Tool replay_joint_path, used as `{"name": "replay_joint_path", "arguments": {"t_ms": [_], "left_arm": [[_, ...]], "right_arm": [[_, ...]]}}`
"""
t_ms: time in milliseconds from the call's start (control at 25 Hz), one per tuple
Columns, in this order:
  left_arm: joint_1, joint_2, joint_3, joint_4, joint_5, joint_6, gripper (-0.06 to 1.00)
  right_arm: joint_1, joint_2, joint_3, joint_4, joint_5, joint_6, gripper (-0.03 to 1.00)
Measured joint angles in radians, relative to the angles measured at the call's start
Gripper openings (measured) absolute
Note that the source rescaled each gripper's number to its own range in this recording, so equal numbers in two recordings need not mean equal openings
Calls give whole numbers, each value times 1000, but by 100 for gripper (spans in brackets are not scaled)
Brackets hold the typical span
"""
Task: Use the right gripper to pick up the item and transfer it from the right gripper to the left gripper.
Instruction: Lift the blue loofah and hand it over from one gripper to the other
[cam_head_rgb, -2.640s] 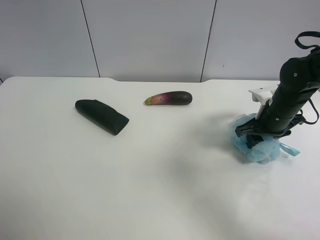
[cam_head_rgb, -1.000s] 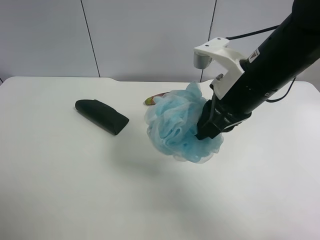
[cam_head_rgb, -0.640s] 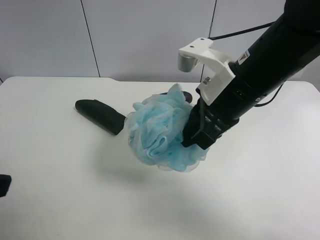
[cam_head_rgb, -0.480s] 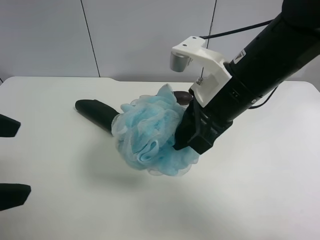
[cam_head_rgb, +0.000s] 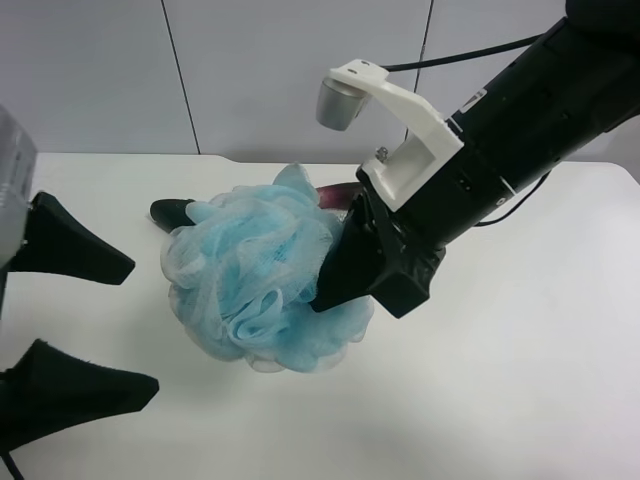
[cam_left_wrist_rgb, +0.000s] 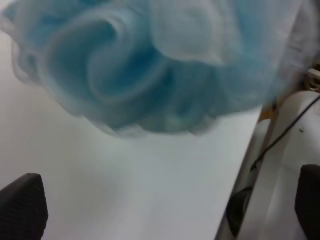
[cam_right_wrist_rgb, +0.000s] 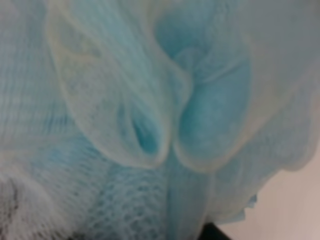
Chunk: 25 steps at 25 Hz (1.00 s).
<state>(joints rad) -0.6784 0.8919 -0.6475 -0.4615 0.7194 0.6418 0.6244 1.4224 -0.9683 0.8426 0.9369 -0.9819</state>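
Ruffled light-blue mesh pouf (cam_head_rgb: 255, 285) hangs clear above the smooth white worktop (cam_head_rgb: 500, 380), pinched by the right gripper (cam_head_rgb: 342, 288). The left gripper (cam_head_rgb: 145, 328) has its fingers (cam_left_wrist_rgb: 22, 207) spread wide, just beside the pouf and not touching it.

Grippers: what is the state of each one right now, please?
Right gripper: shut on the light-blue bath pouf.
Left gripper: open, holding nothing, its fingers spread wide towards the pouf.
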Motion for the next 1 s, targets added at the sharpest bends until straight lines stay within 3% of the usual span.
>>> {"name": "replay_joint_path", "arguments": {"t_ms": [160,480,800,1000], "left_arm": [[0,36,0,-54,-53,43,100],[0,88,-79,-170,-54,167,100],[-75,174,-116,-170,-81,203,100],[-81,201,-116,-169,-115,211,100]], "right_arm": [[0,0,0,50,10,-45,0],[0,0,0,112,-5,-105,0],[0,0,1,171,0,-154,0],[0,0,1,202,4,-165,0]]}}
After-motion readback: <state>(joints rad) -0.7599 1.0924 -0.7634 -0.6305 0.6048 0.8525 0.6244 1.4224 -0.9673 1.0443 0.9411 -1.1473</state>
